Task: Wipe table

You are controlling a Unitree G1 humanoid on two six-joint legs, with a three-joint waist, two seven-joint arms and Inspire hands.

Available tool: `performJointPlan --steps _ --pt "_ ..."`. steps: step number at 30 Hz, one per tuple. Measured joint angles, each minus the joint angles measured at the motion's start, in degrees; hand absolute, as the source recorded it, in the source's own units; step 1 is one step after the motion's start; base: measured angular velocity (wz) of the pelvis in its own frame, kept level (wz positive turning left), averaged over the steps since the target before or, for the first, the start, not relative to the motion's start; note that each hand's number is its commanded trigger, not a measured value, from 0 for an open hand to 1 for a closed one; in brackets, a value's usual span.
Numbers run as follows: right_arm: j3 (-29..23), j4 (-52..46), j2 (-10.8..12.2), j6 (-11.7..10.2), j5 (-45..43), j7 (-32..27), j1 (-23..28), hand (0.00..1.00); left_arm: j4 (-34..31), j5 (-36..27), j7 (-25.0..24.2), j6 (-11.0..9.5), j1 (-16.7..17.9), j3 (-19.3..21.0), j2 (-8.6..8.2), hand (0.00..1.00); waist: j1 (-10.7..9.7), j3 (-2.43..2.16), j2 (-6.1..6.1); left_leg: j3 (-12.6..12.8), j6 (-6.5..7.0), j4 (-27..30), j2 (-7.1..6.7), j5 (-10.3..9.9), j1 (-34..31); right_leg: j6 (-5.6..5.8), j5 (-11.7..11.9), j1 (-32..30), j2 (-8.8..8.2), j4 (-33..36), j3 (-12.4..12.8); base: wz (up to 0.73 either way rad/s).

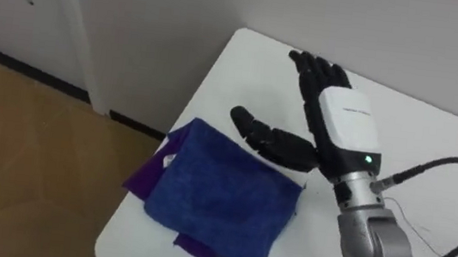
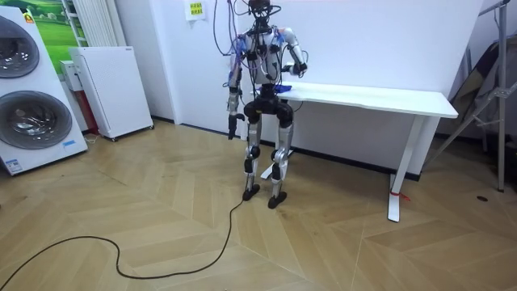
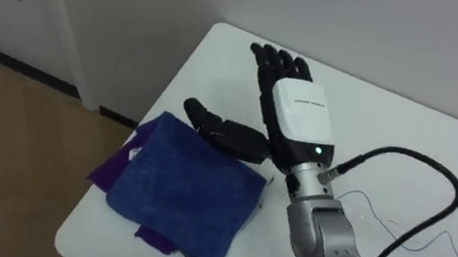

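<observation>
A blue cloth (image 1: 222, 193) (image 3: 183, 188) lies folded on the white table (image 1: 434, 152) (image 3: 403, 122) near its left end, with a purple cloth (image 1: 144, 179) (image 3: 108, 168) sticking out from under it. My right hand (image 1: 343, 116) (image 3: 296, 106) is open just right of the cloth, fingers straight toward the wall. Its thumb reaches to the cloth's far edge. The palm is raised above the table. In the room view my left hand (image 2: 231, 127) hangs at my side. I stand at the table's (image 2: 363, 99) left end.
The table's left edge and corner are close to the cloths, with wooden floor (image 1: 17, 165) below. A white wall runs behind the table. In the room view a washing machine (image 2: 28, 89) and a white cabinet (image 2: 113, 89) stand at the left.
</observation>
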Motion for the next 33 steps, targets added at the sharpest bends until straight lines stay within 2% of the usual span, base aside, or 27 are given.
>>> performJointPlan --steps 2,6,10,11,12,13,14,15,16,17,18,19,20,23,25,28,31,33 --pt "1.6 1.7 -0.1 -0.1 -0.1 0.6 0.0 0.0 -0.1 0.5 0.0 -0.2 -0.3 -0.2 0.06 0.0 0.2 0.28 0.44 -0.5 0.0 -0.2 -0.02 0.0 0.4 0.0 0.0 0.4 -0.04 -0.1 0.6 0.02" --pt "3.5 3.7 -0.1 -0.1 -3.7 2.1 0.5 0.0 -0.3 2.3 -0.4 -0.4 -1.3 -0.2 0.55 0.0 0.7 0.43 0.78 -0.4 0.0 -0.2 -0.1 0.0 0.3 0.0 0.0 0.3 -0.05 0.0 1.4 -0.03" --pt "4.2 3.7 0.1 -0.6 -6.3 2.6 2.2 0.0 -0.4 4.6 -0.3 -1.0 -1.5 -0.2 0.89 0.0 1.3 0.02 1.11 -1.2 0.01 -0.3 0.01 0.0 0.8 0.0 0.0 0.2 -0.02 0.6 1.1 -0.08" --pt "4.3 3.8 0.2 -1.0 -6.3 2.6 2.9 0.0 -0.4 4.8 -0.3 -1.0 -1.5 -0.6 0.82 0.0 1.4 0.08 1.67 -3.6 0.03 -0.6 0.62 0.0 1.7 0.06 -0.2 -1.1 0.38 3.0 0.8 -0.12" --pt "4.4 3.9 0.3 -1.4 -6.3 2.6 3.4 0.0 -0.4 4.8 -0.2 -1.2 -1.5 -0.8 0.93 0.0 1.4 -0.1 1.9 -5.1 0.03 -0.7 0.9 0.0 1.9 0.05 -0.2 -1.9 0.63 4.0 0.8 -0.34" --pt "5.0 3.9 0.7 -2.2 -6.4 2.6 3.6 0.0 -0.3 4.9 0.0 -1.6 -1.2 -1.3 1.45 0.0 1.5 -0.3 1.84 -9.1 0.02 -0.7 1.32 0.0 2.3 -0.2 -0.9 -2.8 1.82 3.2 1.8 -0.67" --pt "6.1 3.9 1.0 -3.0 -6.9 2.4 2.9 0.0 -0.1 6.3 0.2 -1.6 -0.9 -0.9 1.93 0.0 1.9 -0.4 1.46 -10.9 -0.14 -0.3 1.76 0.0 2.2 -1.85 1.5 -4.0 3.95 -3.6 4.4 -0.83" --pt "7.1 4.0 0.8 -3.4 -7.3 2.1 2.2 0.0 0.2 6.8 0.3 -1.6 -0.5 -0.3 1.64 0.0 2.0 -0.26 1.35 -10.1 -1.16 0.5 1.91 -0.5 1.6 -4.14 5.2 -4.3 4.48 -4.4 3.8 -0.52" --pt "8.5 4.1 0.3 -3.5 -7.6 1.3 2.5 0.0 1.0 7.0 0.1 -1.6 0.0 -0.3 1.1 0.0 -0.1 -0.28 1.78 -7.3 -4.96 2.3 2.36 -1.4 0.3 -3.97 5.8 -3.8 3.89 -3.1 2.2 0.29" --pt "8.7 4.1 -0.3 -3.1 -7.6 0.8 3.5 0.0 1.2 7.1 0.0 -1.7 -0.7 -1.2 0.98 0.0 -1.9 -0.24 1.6 -2.8 -5.48 0.1 2.84 -0.5 -1.7 -3.92 5.8 -3.1 3.01 -2.7 2.2 0.66" --pt "8.7 4.1 -0.7 -2.5 -7.6 0.8 3.6 0.0 1.1 7.1 -0.1 -2.1 -1.3 -1.8 1.07 0.0 -1.9 -0.02 1.26 -1.0 -4.77 -1.7 2.74 0.8 -3.3 -3.57 5.6 -3.0 2.61 -2.5 3.1 0.61" --pt "8.5 4.1 -0.8 -1.9 -7.6 0.9 3.4 0.0 1.2 7.0 0.0 -2.4 -2.8 -2.8 1.43 0.0 -0.6 0.46 0.5 1.7 -2.52 -2.2 2.31 4.8 -5.0 -2.03 4.6 -2.9 1.77 -1.8 4.5 0.17" --pt "8.6 4.0 -1.0 -2.0 -8.0 0.9 3.1 0.0 1.9 7.0 0.0 -2.4 -3.7 -3.9 1.49 0.0 0.2 0.38 0.23 1.8 -2.4 -2.1 1.95 5.3 -4.5 -1.38 4.2 -3.0 1.5 -1.7 4.0 0.07" --pt "8.9 4.1 -0.3 -2.6 -8.3 0.8 3.9 0.0 3.5 6.6 -0.1 -1.8 -4.1 -5.8 1.4 0.0 1.1 0.04 0.18 1.5 -2.28 -2.0 0.88 5.3 -3.7 -1.14 4.0 -2.6 1.26 -1.8 3.2 0.0" --pt "9.4 4.1 -0.3 -2.5 -8.3 0.8 4.2 0.0 3.5 6.5 -0.2 -1.5 -4.0 -6.4 1.45 0.0 1.1 -0.21 0.06 1.8 -2.17 -1.9 0.77 5.2 -3.8 -1.14 4.0 -2.1 1.18 -1.6 2.6 0.03" --pt "9.9 4.2 -0.4 -2.5 -8.0 0.8 4.2 0.0 3.5 6.4 -0.4 -1.4 -3.5 -7.1 1.22 0.0 1.1 -0.12 0.32 1.9 -1.69 -1.5 0.73 4.9 -4.2 -1.0 3.9 -2.0 1.02 -1.3 2.5 0.0" --pt "10.0 4.1 -0.3 -2.7 -8.4 0.8 5.2 0.0 3.4 6.4 -0.5 -1.4 -3.5 -8.3 1.15 0.0 1.2 -0.16 0.71 1.8 -1.44 0.3 -0.05 4.3 -5.1 -0.81 3.2 -2.1 0.67 -0.8 2.9 0.0" --pt "9.9 4.1 -0.3 -2.8 -8.7 0.6 6.0 0.0 3.3 6.5 -0.7 -1.3 -3.4 -8.6 1.08 0.0 1.2 -0.35 1.05 1.9 -1.37 0.9 -0.27 4.3 -5.5 -0.88 3.1 -2.3 0.49 -0.8 2.9 0.0"
